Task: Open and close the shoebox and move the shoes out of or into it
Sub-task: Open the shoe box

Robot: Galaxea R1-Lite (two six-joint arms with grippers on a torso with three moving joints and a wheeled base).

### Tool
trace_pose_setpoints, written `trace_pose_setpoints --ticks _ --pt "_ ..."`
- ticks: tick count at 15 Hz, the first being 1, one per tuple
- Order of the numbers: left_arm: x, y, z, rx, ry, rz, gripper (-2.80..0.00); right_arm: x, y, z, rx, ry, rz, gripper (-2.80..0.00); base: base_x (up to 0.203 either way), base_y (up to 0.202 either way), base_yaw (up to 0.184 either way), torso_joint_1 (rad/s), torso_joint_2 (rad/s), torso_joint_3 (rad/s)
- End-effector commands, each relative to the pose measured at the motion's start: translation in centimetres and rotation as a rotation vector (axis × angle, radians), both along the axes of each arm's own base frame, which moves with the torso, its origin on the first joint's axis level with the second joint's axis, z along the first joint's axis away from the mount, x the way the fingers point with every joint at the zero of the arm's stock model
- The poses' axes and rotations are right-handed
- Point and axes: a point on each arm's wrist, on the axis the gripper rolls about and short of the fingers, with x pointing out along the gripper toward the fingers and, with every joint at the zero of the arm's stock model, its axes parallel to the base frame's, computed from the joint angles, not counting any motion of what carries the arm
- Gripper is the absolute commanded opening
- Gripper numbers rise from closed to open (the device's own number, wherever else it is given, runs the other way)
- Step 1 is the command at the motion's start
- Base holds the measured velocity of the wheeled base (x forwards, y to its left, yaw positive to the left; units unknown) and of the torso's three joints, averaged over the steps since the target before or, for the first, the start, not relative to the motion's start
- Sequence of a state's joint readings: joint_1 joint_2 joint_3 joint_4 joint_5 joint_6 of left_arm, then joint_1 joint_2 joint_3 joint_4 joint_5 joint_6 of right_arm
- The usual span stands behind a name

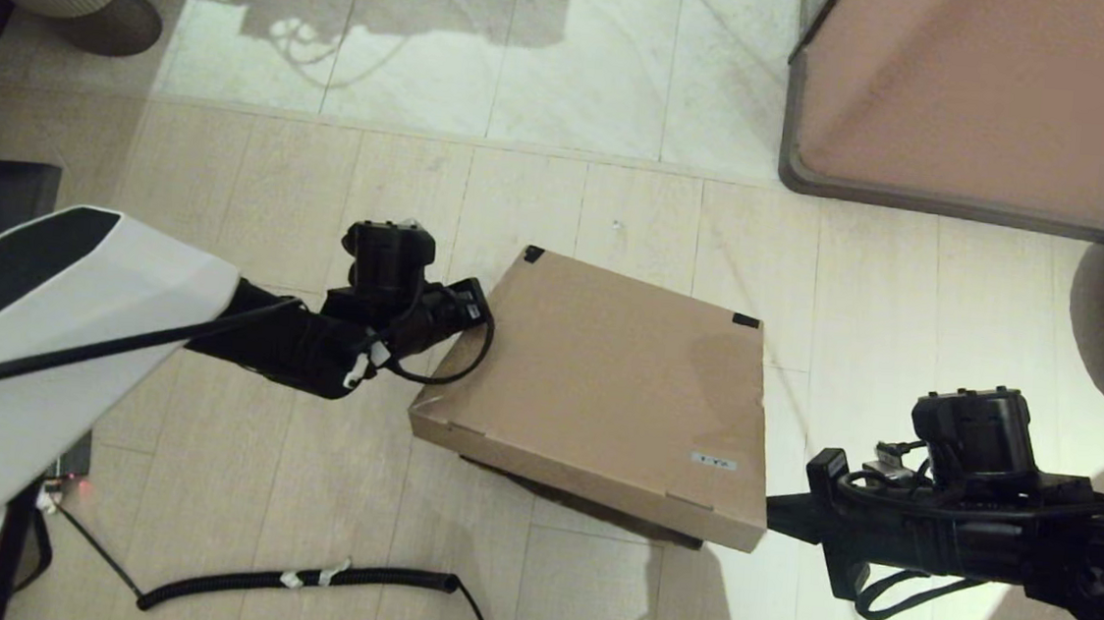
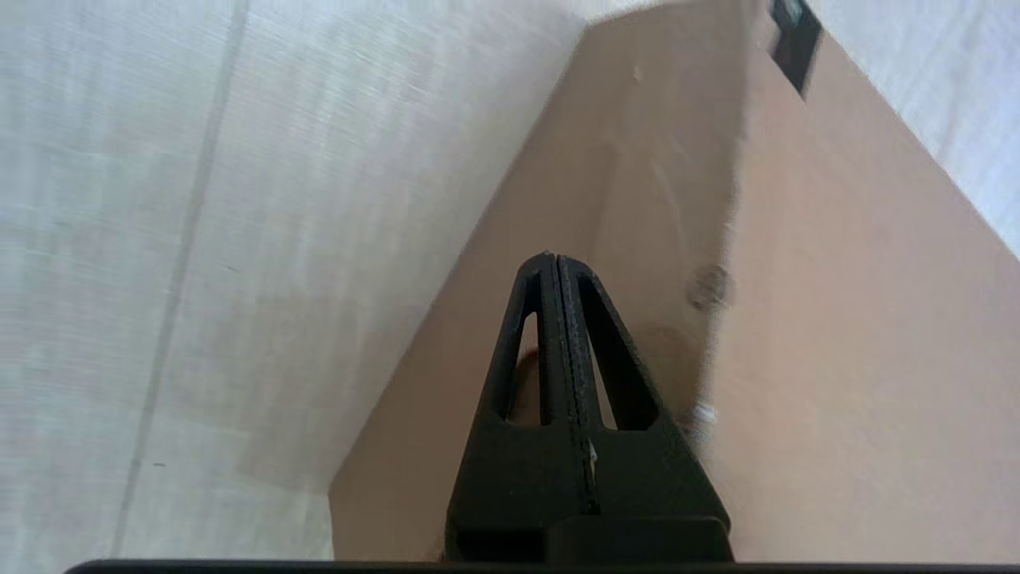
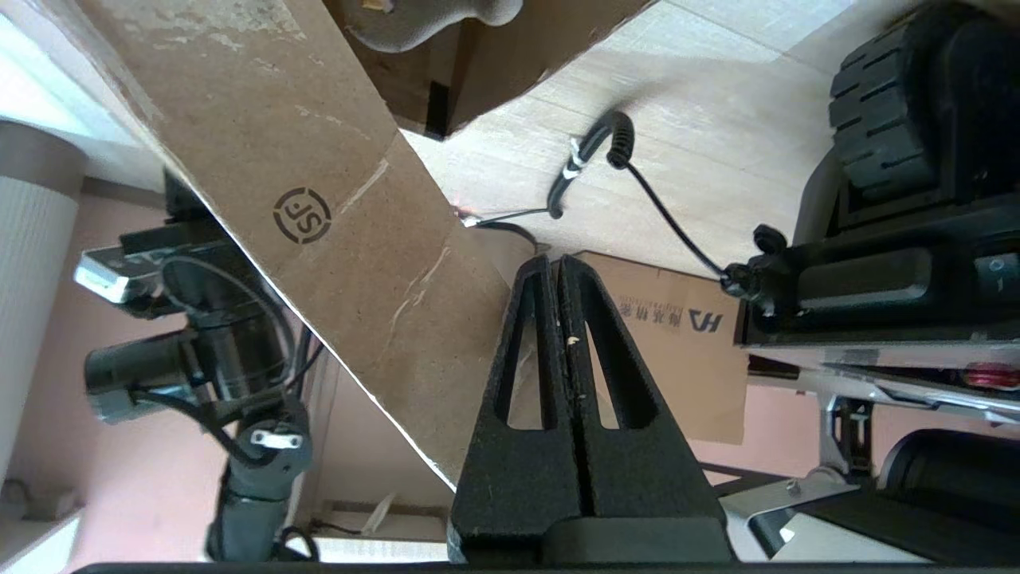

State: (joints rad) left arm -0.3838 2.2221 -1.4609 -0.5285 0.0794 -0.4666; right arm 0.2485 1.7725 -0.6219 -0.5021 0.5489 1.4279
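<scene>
On floor (image 1: 253,227), shoebox (image 1: 605,383) lid partly raised; shoe (image 3: 422,20) inside.

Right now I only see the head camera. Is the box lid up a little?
Observer: Yes. The right wrist camera looks under the lid; its underside shows, raised off the box.
Child: Is a shoe inside?
Observer: Something pale and rounded shows in there, probably a white shoe.
Child: Are the grabbers open?
Observer: No. The right gripper, by the lid's edge, and the left gripper, against the box's side, are both shut.
</scene>
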Motion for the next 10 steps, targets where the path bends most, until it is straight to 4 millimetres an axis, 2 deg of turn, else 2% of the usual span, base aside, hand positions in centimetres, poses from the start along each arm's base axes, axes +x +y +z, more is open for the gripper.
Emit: trace_pose_setpoints --ticks 1,7,10 --pt "0.0 0.6 0.7 -0.009 -0.017 0.015 -2.8 0.1 0.0 -0.4 0.001 0.016 0.0 -2.8 0.0 0.0 0.0 0.0 0.0 0.0" --pt "0.1 2.4 2.3 -0.021 -0.05 0.055 -2.8 0.3 0.1 -0.5 0.001 0.017 0.002 -2.8 0.0 0.0 0.0 0.0 0.0 0.0" --pt "0.6 4.4 4.5 -0.05 -0.111 0.108 -2.8 0.3 0.1 -0.5 0.002 0.017 0.003 -2.8 0.0 0.0 0.0 0.0 0.0 0.0"
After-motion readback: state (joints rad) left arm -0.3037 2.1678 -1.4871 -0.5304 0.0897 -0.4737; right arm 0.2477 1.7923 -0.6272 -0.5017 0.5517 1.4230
